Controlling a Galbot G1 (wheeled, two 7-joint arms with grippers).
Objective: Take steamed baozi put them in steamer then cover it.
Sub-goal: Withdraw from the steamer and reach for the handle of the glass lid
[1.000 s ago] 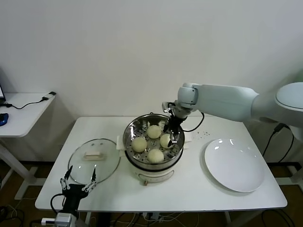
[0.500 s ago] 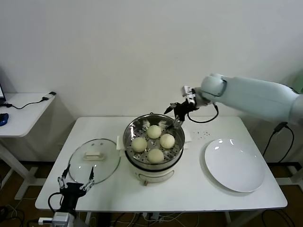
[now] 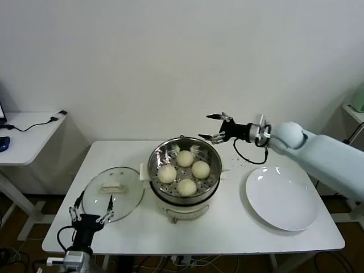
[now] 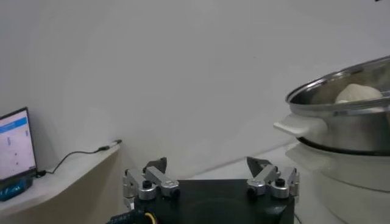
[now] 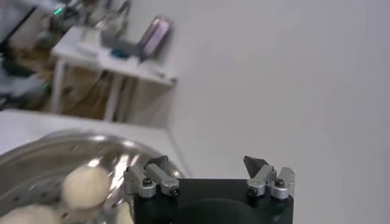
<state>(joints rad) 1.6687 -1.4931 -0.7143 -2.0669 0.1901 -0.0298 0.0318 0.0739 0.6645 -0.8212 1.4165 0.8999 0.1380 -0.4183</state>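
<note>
Four cream-white baozi (image 3: 183, 169) lie in the shiny steamer (image 3: 211, 181) on its white base at the table's middle. Some of the baozi (image 5: 86, 184) show in the right wrist view, inside the steamer (image 5: 36, 155). My right gripper (image 3: 212, 127) is open and empty, raised in the air just behind and to the right of the steamer's rim. The glass cover (image 3: 112, 192) with its white handle lies flat on the table left of the steamer. My left gripper (image 3: 90, 208) is open and empty at the table's front edge, just in front of the cover. The steamer (image 4: 344, 119) shows in the left wrist view.
A flat white plate (image 3: 281, 197) lies on the table to the right of the steamer. A second white side table (image 3: 28, 132) with cables stands at the far left. The wall is close behind the table.
My right gripper has lifted out of the steamer and drawn back to the right, empty. The fourth baozi stays in the steamer. My left gripper has shifted slightly at the front edge.
</note>
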